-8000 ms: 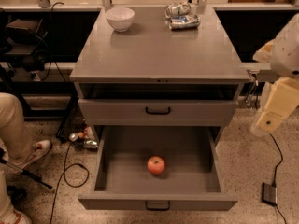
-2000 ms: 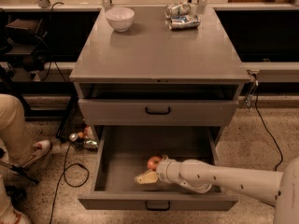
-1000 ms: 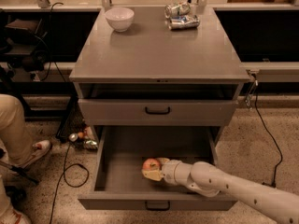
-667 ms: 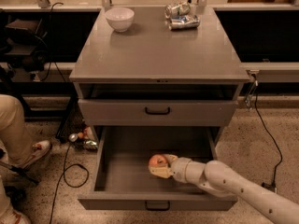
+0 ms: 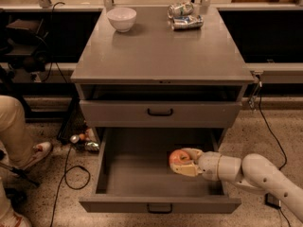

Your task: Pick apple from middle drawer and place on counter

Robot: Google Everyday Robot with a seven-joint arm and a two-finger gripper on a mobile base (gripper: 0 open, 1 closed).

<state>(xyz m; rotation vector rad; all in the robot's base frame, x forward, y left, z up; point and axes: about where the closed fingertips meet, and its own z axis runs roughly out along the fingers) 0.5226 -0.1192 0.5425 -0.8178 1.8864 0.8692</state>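
Camera view is showing one apple (image 5: 177,156) sitting inside the open middle drawer (image 5: 137,176), right of its centre. Being round, it is offering no clear long axis, and I cannot tell which way its stem is pointing. One gripper (image 5: 182,161) is reaching in from the right, its jaws clenching around the apple, one finger above and one below. Beyond, one closed drawer front (image 5: 160,113) is sitting under the counter (image 5: 161,51), which is carrying one white bowl (image 5: 121,18) at far left and two cans (image 5: 183,15) at far right.
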